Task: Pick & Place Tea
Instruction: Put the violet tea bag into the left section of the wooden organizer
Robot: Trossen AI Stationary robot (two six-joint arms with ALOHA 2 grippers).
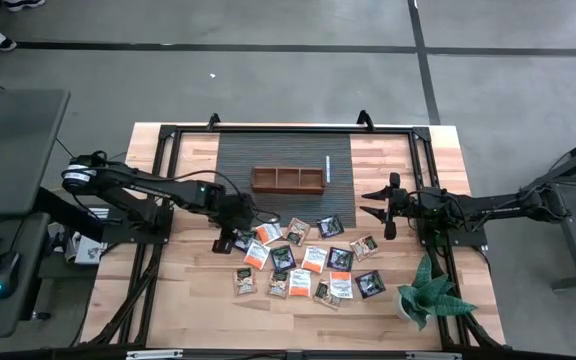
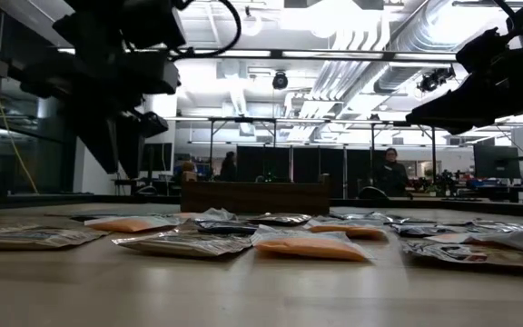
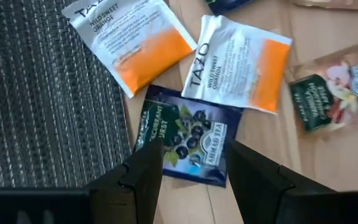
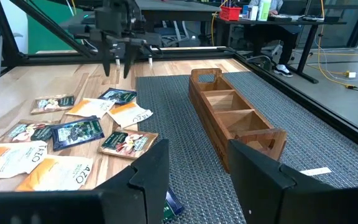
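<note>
Wooden table (image 1: pixel 188 300): tea sachets (image 1: pixel 303 265) lay scattered. Left gripper (image 3: pixel 191 180) hovered wide above a dark sachet (image 3: pixel 188 134); right gripper (image 4: pixel 197 171) waited wide, empty.

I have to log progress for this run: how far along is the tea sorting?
Nothing looks placed yet: the wooden tray shows empty compartments, and the tea sachets all lie scattered on the table. In hand: the left gripper hovers, jaws open, over a dark blue blackcurrant sachet. The right gripper waits open beside the mat. The whole job remains.
</note>
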